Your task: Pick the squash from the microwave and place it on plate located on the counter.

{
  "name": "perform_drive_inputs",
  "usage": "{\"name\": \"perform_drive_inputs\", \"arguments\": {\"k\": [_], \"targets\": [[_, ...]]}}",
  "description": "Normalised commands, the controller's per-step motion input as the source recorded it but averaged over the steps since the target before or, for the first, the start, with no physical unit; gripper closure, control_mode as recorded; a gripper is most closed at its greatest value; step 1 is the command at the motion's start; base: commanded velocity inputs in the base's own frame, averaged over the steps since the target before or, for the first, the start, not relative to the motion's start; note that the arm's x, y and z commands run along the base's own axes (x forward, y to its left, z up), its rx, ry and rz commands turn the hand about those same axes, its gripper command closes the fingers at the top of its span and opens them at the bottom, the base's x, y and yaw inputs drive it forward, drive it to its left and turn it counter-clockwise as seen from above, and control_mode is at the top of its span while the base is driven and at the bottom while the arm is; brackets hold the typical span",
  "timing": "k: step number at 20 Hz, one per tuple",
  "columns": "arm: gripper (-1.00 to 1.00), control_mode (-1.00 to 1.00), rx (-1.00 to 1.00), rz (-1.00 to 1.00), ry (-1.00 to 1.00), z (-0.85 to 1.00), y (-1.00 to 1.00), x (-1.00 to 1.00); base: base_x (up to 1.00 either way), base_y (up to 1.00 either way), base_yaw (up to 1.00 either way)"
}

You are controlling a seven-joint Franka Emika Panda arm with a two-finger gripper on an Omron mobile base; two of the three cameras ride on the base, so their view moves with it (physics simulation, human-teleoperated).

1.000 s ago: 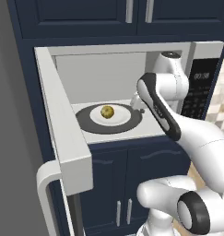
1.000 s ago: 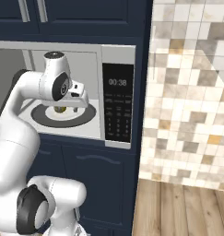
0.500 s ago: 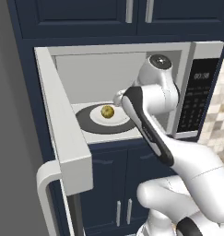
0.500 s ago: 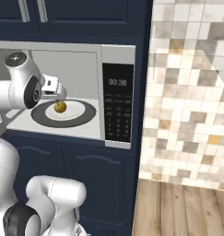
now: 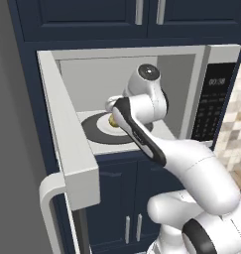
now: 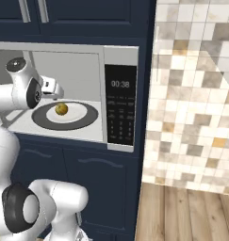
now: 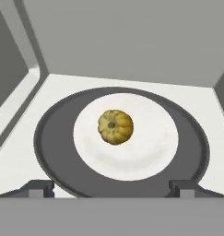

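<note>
A: One squash (image 5: 112,120) in left base view, partly hidden behind the arm, sitting on the white dish (image 5: 108,126) w/ dark turntable ring (image 5: 92,133) inside the microwave (image 5: 218,104). Door (image 5: 67,149) swung wide open to the left.
B: Gripper there?
A: Hidden by the wrist, can't tell its state from that side.
B: Right base view?
A: Squash (image 6: 61,109) clear, centred on the dish (image 6: 76,112), ring (image 6: 45,120) around it. Hand reaches into the cavity from the left, just beside the squash, not touching. Keypad panel (image 6: 119,106) to the right, display lit.
B: Hand view?
A: Squash (image 7: 115,126) upright-ish, stem dimple facing cam, mid-dish (image 7: 145,152). Gripper (image 7: 111,190): fingertips (image 7: 39,189) spread wide at bottom corners, nothing between them, squash well apart ahead of them.
</note>
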Motion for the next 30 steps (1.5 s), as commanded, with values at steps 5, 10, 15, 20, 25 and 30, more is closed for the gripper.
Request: {"name": "perform_drive_inputs", "arguments": {"k": [5,10,15,20,25,30], "targets": [[-1.0,-1.0,0.0,0.0,0.0,-0.5,0.07,0.75,0.0,0.0,0.0],[-1.0,-1.0,0.0,0.0,-0.01,-0.4,0.1,0.41,0.0,0.0,0.0],[-1.0,-1.0,0.0,0.0,0.0,-0.14,0.01,0.38,0.0,0.0,0.0],[-1.0,-1.0,0.0,0.0,0.0,-0.09,0.01,0.39,0.0,0.0,0.0],[-1.0,-1.0,0.0,0.0,0.0,-0.2,0.01,0.22,0.0,0.0,0.0],[-1.0,-1.0,0.0,0.0,0.0,-0.29,0.01,0.0,0.0,0.0,0.0]]}}
